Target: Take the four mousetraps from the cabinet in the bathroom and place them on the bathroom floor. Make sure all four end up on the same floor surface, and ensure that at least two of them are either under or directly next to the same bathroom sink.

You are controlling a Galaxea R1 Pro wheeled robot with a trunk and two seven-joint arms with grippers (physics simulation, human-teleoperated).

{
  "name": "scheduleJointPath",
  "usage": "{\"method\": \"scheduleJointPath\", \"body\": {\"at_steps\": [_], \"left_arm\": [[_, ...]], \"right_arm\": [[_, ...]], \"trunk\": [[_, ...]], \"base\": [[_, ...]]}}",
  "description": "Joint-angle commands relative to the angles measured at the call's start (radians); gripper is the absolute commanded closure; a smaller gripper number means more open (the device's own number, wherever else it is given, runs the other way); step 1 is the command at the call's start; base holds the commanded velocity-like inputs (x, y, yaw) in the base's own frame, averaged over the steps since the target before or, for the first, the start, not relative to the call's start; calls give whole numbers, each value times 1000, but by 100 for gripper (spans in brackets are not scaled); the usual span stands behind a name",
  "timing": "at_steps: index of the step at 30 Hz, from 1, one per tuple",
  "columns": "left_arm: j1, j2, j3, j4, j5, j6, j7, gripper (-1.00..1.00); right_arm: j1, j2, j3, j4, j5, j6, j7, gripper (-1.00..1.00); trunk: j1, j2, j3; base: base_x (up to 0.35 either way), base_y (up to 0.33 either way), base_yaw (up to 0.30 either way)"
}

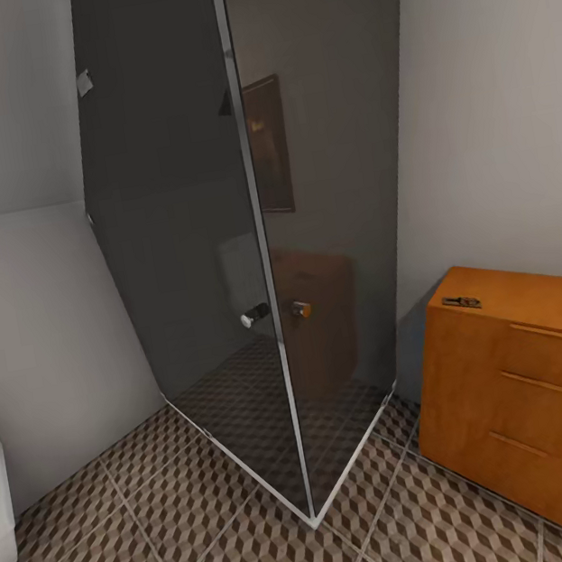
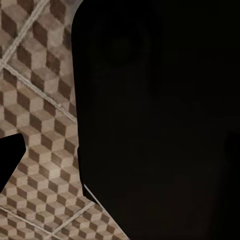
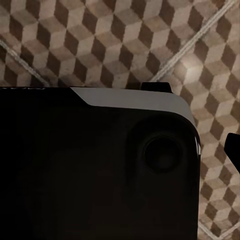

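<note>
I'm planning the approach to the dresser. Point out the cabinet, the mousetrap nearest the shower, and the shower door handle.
cabinet [image 1: 480, 376]: head view, on its orange-brown front panel beside the drawers.
mousetrap [image 1: 461, 301]: head view, on the small board lying on the cabinet top.
shower door handle [image 1: 254, 316]: head view, on the chrome knob.

Shower corner crowds the way to the cabinet

The dark glass shower enclosure [image 1: 263, 256] juts forward beside the cabinet [image 1: 529, 395], leaving a narrow strip of bathroom floor [image 1: 226, 555] between them; open tiles spread in front, and the cabinet's top holds two mousetraps.
</note>
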Motion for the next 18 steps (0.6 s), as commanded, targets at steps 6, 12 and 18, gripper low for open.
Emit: {"method": "scheduleJointPath", "body": {"at_steps": [6, 12, 18], "left_arm": [[-1, -2, 0, 0, 1, 0, 0, -100], [0, -5, 1, -2, 2, 0, -2, -100], [-1, -13, 3, -13, 2, -19, -3, -100]], "right_arm": [[-1, 0, 1, 1, 0, -4, 0, -100], [-1, 2, -1, 1, -2, -4, 0, -100], [-1, 3, -1, 1, -3, -5, 1, -100]], "trunk": [[0, -1, -1], [0, -1, -1], [0, -1, -1]], "base": [[0, 0, 0], [0, 0, 0], [0, 0, 0]]}}
